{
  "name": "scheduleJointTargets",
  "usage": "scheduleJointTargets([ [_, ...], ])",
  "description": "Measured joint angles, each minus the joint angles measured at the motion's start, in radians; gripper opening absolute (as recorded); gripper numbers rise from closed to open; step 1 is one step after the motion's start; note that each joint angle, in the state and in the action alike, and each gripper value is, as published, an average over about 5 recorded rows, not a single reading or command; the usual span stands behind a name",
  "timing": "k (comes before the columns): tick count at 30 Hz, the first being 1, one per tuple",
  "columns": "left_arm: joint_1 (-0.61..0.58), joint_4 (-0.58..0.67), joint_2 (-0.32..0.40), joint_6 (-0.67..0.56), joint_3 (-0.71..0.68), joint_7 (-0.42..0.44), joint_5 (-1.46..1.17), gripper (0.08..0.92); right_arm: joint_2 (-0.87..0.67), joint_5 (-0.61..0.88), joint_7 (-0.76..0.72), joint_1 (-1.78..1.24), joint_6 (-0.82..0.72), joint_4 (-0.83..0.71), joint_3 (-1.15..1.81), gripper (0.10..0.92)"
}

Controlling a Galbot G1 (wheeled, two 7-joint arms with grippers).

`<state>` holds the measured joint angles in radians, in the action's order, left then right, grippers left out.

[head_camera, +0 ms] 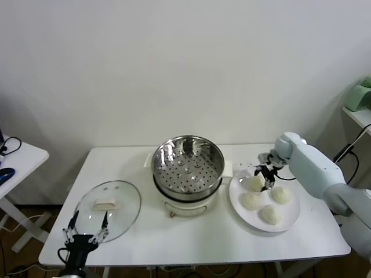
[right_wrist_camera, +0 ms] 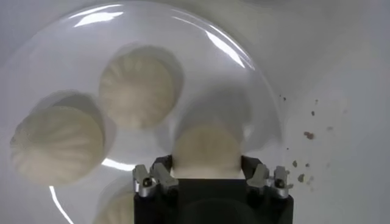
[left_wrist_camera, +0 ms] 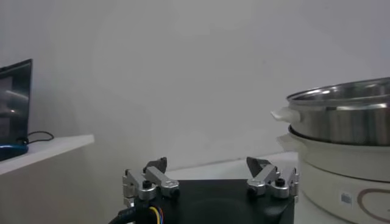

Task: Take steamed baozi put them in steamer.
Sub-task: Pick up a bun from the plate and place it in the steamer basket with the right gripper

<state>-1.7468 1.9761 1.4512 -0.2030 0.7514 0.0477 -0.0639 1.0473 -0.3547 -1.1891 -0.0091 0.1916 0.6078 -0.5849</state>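
Four cream-white baozi lie on a white plate [head_camera: 293, 212] to the right of the steamer [head_camera: 187, 165], a shiny steel pot with a perforated floor on a white base. My right gripper [head_camera: 265, 177] is open and low over the plate, its fingers on either side of the baozi [head_camera: 255, 184] nearest the steamer. In the right wrist view [right_wrist_camera: 206, 167] that baozi [right_wrist_camera: 207, 149] sits between the fingers [right_wrist_camera: 163, 165], resting on the plate [right_wrist_camera: 201, 67]. The steamer holds nothing. My left gripper [head_camera: 87, 229] is open and empty at the table's front left.
A glass lid [head_camera: 109, 208] with a white knob lies flat left of the steamer, just beyond the left gripper. The steamer's side shows in the left wrist view [left_wrist_camera: 347, 119]. Dark crumbs [right_wrist_camera: 304, 134] dot the table beside the plate. A small side table [head_camera: 17, 159] stands far left.
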Motion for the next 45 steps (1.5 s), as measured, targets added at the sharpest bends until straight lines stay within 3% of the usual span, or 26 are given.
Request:
scheduleJointTargets([
  [13,-0.005,0.002,0.001,0.004,0.003,-0.009,-0.002,0.823,-0.043,0.051,-0.015,0.068,0.009,0.088,-0.049,0.721],
  [28,-0.007,0.007,0.002,0.004,-0.011,-0.025,0.008,0.823,-0.136,0.201,-0.049,0.413,0.079,0.437,-0.311,0.721],
  [36,-0.004,0.009,-0.004,0.008,-0.021,-0.032,0.023,0.823,-0.106,0.135,-0.047,0.522,0.159,0.609,-0.373,0.721],
  [45,-0.010,0.013,-0.016,0.017,-0.006,-0.041,0.013,0.823,0.004,0.009,-0.026,0.514,0.230,0.670,-0.401,0.727],
])
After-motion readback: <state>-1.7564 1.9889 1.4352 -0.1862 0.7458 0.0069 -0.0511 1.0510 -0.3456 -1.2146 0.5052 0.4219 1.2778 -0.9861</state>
